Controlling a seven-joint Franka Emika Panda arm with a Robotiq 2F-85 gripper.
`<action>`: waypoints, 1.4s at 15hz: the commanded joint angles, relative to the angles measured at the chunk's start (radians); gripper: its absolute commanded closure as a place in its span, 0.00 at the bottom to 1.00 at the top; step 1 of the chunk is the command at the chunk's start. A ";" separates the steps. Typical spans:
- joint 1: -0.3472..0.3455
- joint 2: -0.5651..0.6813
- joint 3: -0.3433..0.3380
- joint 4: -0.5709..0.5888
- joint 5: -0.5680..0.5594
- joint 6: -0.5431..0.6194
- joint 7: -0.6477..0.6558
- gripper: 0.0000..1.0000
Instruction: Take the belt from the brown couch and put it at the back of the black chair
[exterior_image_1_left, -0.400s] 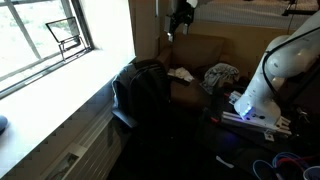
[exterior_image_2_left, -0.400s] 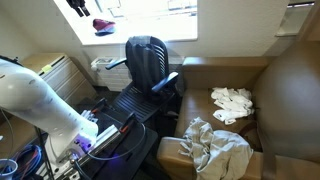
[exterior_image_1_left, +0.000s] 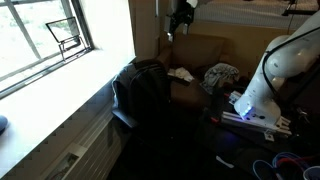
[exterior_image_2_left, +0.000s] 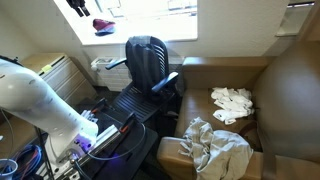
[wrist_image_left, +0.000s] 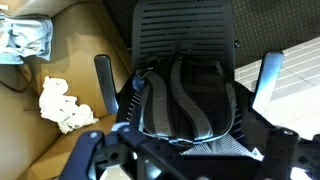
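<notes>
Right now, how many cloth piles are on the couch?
2. A white pile lies on the couch nearest the chair; a bigger grey pile sits farther along. Anything under them is hidden.

Office-slash-lounge corner that somebody turned into a robot lab

The giveaways: a brown couch (exterior_image_2_left: 290, 95) pushed into the corner with crumpled cloths (exterior_image_2_left: 232, 100) dumped on the seat, and a black chair (exterior_image_1_left: 140, 90) of the rolling office kind parked right by it with a backpack (wrist_image_left: 190, 100) sitting on it. A big window (exterior_image_1_left: 45, 35) runs along one wall, with a low heater unit (exterior_image_1_left: 85, 150) underneath. Then there's the lab part: a chunky white robot arm (exterior_image_1_left: 280, 70) on its base and a tangle of coloured cables (exterior_image_1_left: 285, 165) beside it.
</notes>
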 joint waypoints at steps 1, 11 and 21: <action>0.020 0.004 -0.017 0.003 -0.009 -0.003 0.008 0.00; -0.098 0.011 -0.181 -0.323 -0.009 0.086 0.208 0.00; -0.230 0.094 -0.340 -0.428 -0.045 0.192 0.297 0.00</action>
